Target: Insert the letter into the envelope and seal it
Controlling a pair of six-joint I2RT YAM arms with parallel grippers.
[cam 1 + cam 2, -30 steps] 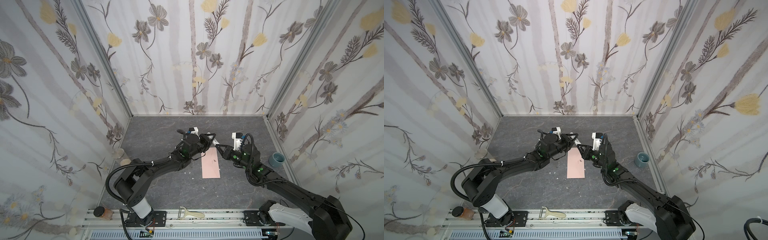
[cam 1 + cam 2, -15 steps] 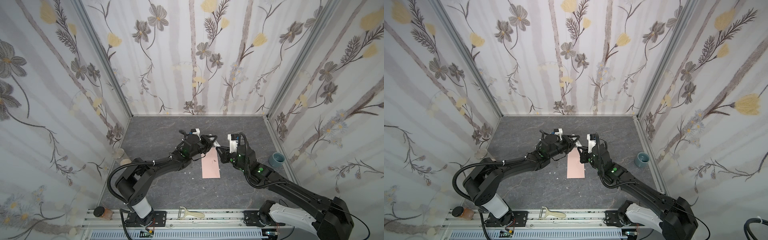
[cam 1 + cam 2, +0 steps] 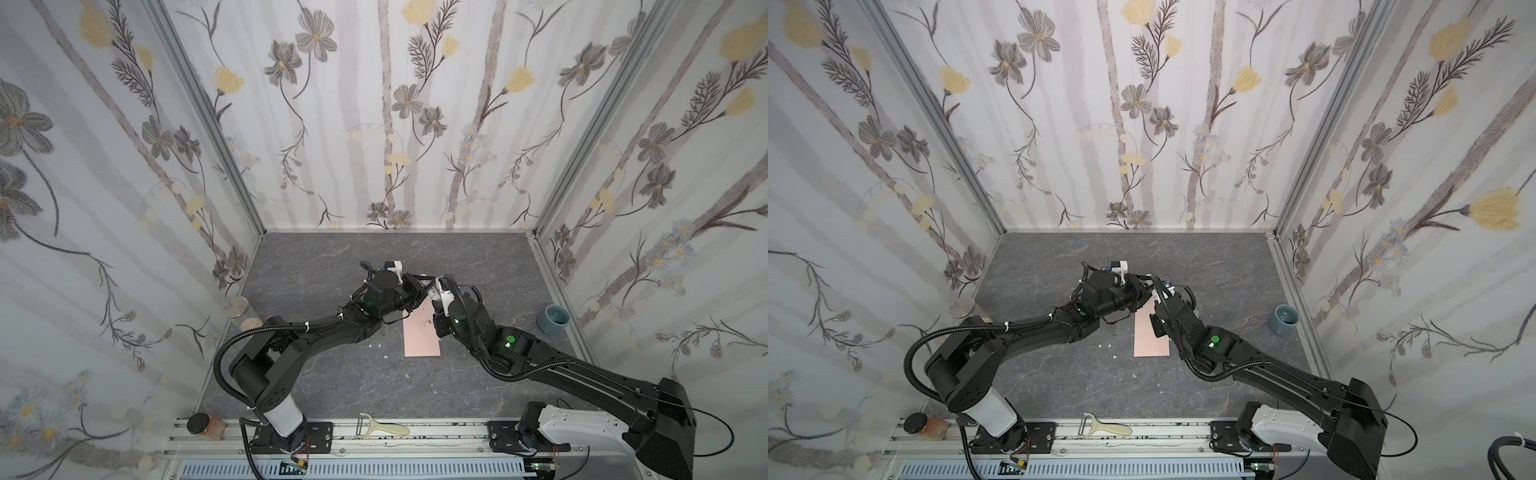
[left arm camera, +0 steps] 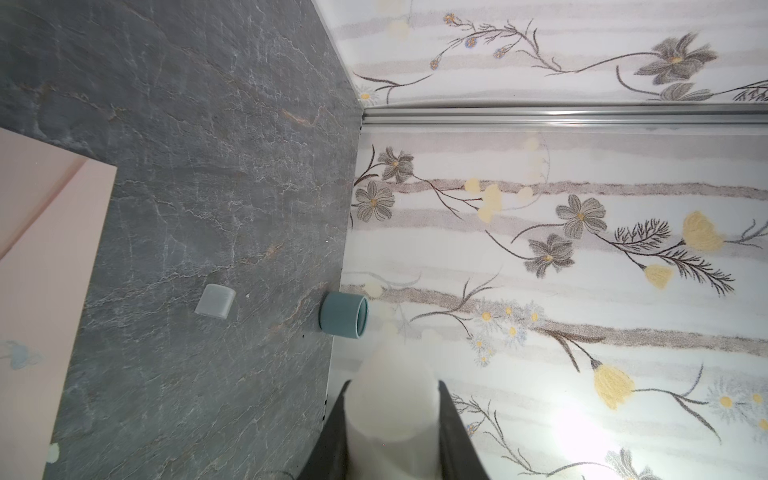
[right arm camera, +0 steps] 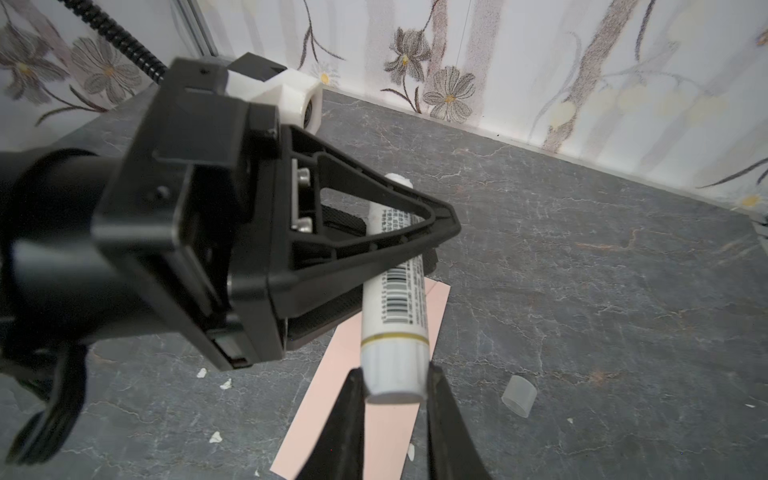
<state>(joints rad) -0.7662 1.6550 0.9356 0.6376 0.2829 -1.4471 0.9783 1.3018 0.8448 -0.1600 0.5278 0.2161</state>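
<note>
Envelope (image 3: 422, 337) lies flat mid-worktop (image 3: 332, 382), short edge toward me, well apart from every wall, bare slate on all sides. I see both arms meeting over its far end. Left end effector (image 4: 392, 399) clenched on a white glue stick (image 5: 395, 316); right end effector (image 5: 394, 376) clenched on the same stick's ribbed end. Loose cap (image 5: 518, 395) rests between envelope and blue cup (image 3: 552, 318) at the right wall. I cannot tell the cup's contents.

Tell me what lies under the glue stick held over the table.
Below the glue stick lies one end of the pink envelope, flat on the grey table. The stick covers part of that end. Whether the letter is inside cannot be seen.
</note>
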